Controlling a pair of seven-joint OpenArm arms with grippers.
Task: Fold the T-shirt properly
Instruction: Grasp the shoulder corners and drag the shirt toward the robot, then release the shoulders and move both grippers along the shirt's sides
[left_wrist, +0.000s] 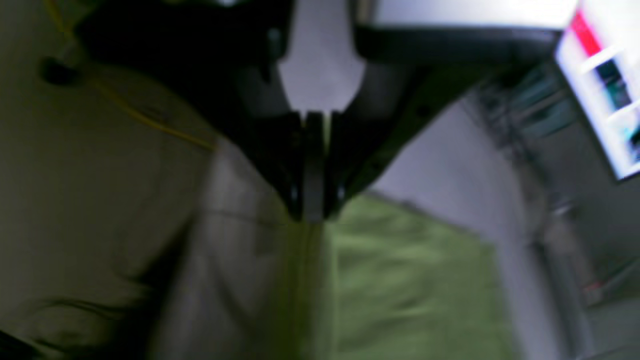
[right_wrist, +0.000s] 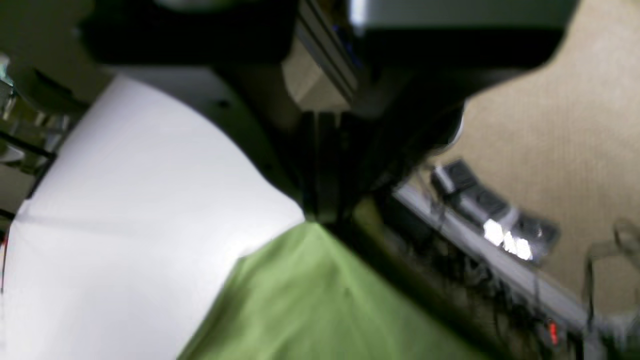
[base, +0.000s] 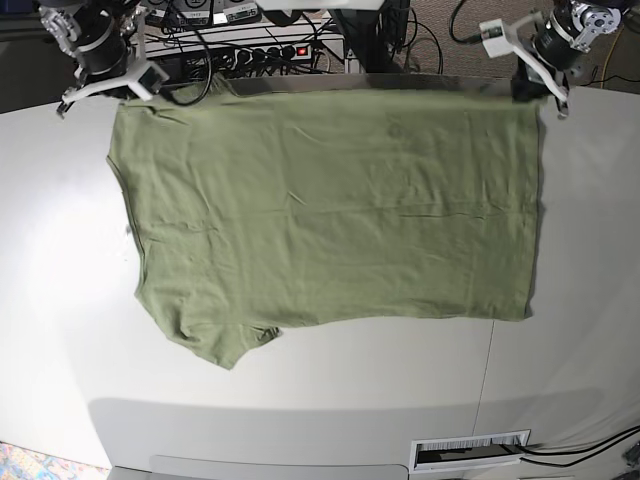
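Note:
The olive-green T-shirt (base: 330, 210) is held up by its far edge, its near part on the white table (base: 60, 300), with one sleeve pointing toward the front left. My left gripper (base: 535, 90) is at the shirt's far right corner. In the left wrist view the left gripper (left_wrist: 312, 215) is shut with the shirt's edge (left_wrist: 410, 280) hanging from its tips. My right gripper (base: 125, 85) is at the far left corner. In the right wrist view the right gripper (right_wrist: 320, 217) is shut on a corner of the shirt (right_wrist: 310, 300). Both wrist views are blurred.
A power strip and cables (base: 270, 50) lie just behind the table's far edge. A monitor (left_wrist: 605, 90) shows at the right of the left wrist view. A white vent plate (base: 470, 452) sits at the front edge. A table seam (base: 490, 350) runs at the right.

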